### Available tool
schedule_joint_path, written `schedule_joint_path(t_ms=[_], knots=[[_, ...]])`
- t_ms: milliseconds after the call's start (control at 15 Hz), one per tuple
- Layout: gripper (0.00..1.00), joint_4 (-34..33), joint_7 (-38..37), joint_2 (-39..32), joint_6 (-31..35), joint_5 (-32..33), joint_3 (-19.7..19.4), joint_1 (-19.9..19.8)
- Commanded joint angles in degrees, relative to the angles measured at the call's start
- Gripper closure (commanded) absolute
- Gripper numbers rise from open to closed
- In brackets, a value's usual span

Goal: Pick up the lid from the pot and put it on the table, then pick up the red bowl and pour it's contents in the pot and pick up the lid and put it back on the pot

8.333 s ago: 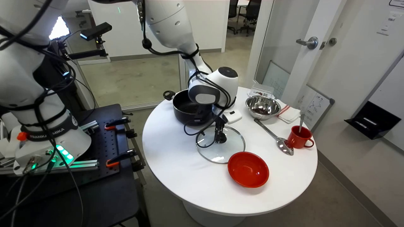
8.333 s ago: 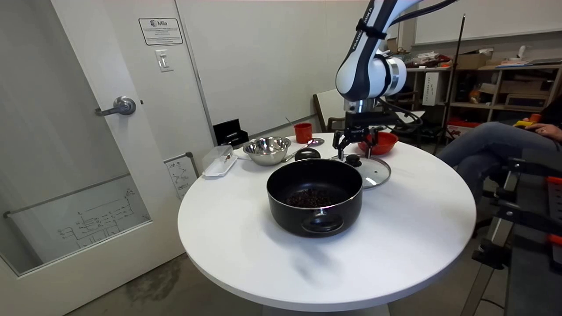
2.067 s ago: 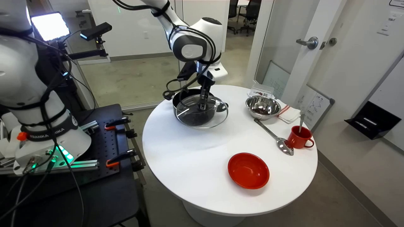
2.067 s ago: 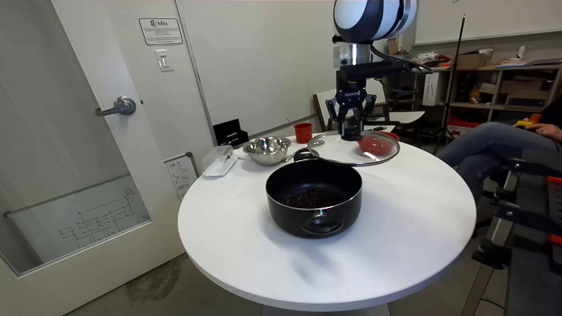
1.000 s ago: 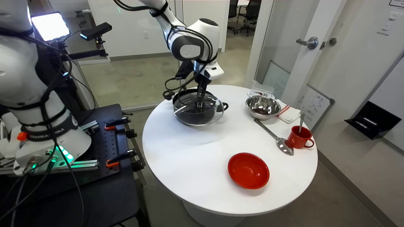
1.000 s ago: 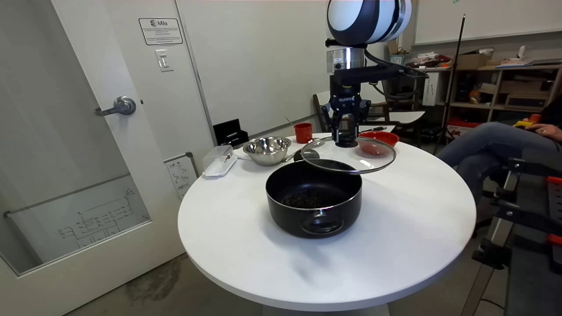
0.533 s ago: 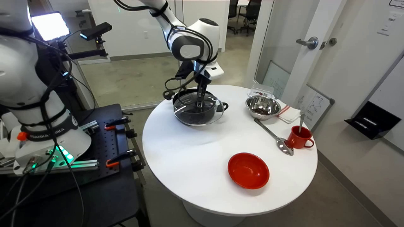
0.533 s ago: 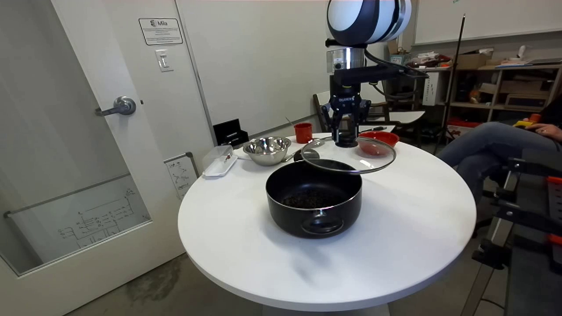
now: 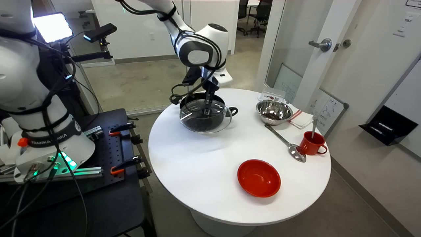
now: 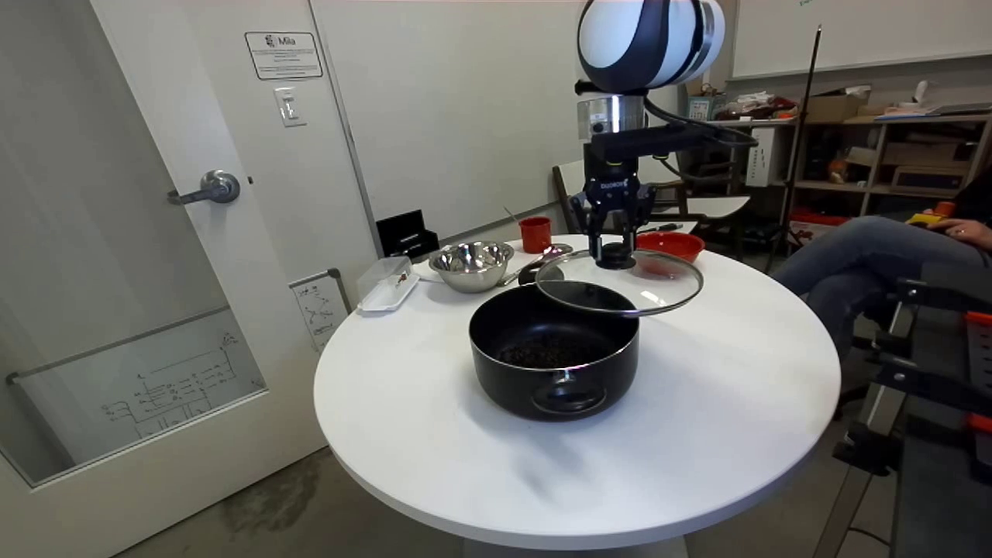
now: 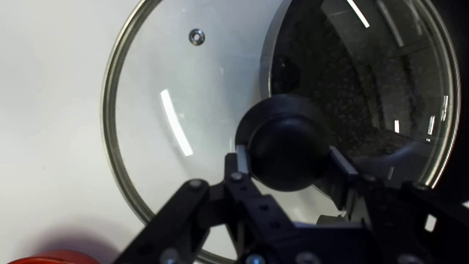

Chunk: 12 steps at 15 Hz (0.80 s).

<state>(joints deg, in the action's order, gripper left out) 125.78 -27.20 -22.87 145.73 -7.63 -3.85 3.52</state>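
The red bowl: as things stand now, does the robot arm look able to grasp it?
Probably not yet: the gripper is closed on the knob of the lid, holding it off-centre over the pot. Once it releases the lid, the way seems free: the red bowl stands upright, apart from other things.

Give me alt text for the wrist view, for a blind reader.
Robot gripper holding a glass lid by its black knob, seen from above. The lid partly overlaps a black pot containing dark bits, on a white table; a red bowl peeks in at bottom left.
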Motion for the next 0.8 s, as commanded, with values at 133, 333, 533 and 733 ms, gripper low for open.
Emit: schedule_joint_path(t_ms=[133,333,533,733], knots=[[0.75,-3.3,-1.0,-0.1,-2.0,2.7,-0.3,2.6],[0.75,-5.2,-2.5,0.0,-3.7,5.8,-0.4,5.4],[0.75,-7.8,-3.0,-1.0,-6.5,7.2,0.3,7.1],[0.75,-10.2,-2.7,-2.0,-9.7,7.3,1.1,8.1]])
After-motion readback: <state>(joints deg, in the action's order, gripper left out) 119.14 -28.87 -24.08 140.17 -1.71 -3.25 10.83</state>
